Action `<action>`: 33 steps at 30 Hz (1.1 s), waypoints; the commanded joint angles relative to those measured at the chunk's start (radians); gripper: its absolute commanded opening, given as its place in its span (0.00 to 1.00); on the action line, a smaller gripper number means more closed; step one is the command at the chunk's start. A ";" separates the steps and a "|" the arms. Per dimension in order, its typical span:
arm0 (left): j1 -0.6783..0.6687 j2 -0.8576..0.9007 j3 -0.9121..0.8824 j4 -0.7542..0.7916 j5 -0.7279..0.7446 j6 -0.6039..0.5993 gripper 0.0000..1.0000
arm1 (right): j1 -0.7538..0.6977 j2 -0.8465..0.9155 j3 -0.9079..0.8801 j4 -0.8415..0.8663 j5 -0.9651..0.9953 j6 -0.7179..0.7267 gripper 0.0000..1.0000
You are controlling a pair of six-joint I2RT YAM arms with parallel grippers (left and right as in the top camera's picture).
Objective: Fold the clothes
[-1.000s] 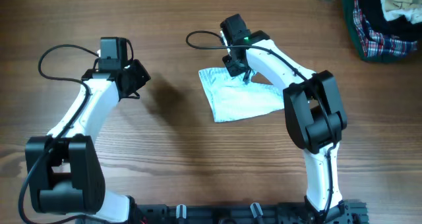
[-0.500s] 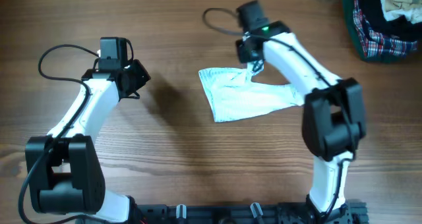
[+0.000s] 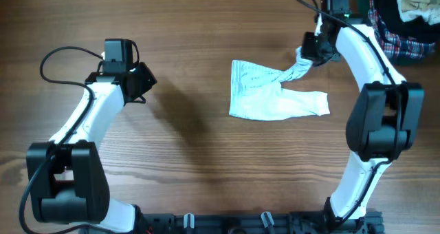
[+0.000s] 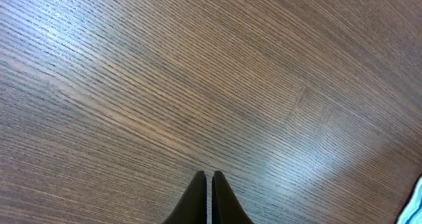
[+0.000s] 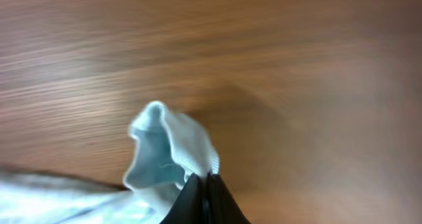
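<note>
Right gripper: clamped on garment corner, held far-right, likely to flatten it | Left gripper: jaws together, empty, standing off left

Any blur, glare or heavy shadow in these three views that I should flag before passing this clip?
Overhead view: sharp and evenly lit, only soft shadows on the table. Left wrist view: crisp wood grain, crossed by pale bands of glare. Right wrist view: the wood is blurred, and the garment pinched in the right hand looks soft-edged.
</note>
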 commanded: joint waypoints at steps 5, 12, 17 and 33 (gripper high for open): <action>0.004 -0.003 -0.008 0.000 0.004 0.043 0.04 | -0.002 -0.014 -0.001 0.119 -0.368 -0.555 0.04; 0.004 -0.003 -0.008 0.000 0.004 0.055 0.04 | -0.117 -0.015 -0.001 0.114 -0.660 -1.152 0.04; 0.004 -0.003 -0.008 0.000 0.004 0.069 0.05 | -0.274 -0.015 -0.001 0.053 -0.769 -1.290 0.04; 0.004 -0.003 -0.008 0.004 0.004 0.069 0.05 | -0.050 -0.018 0.001 0.045 0.014 0.087 1.00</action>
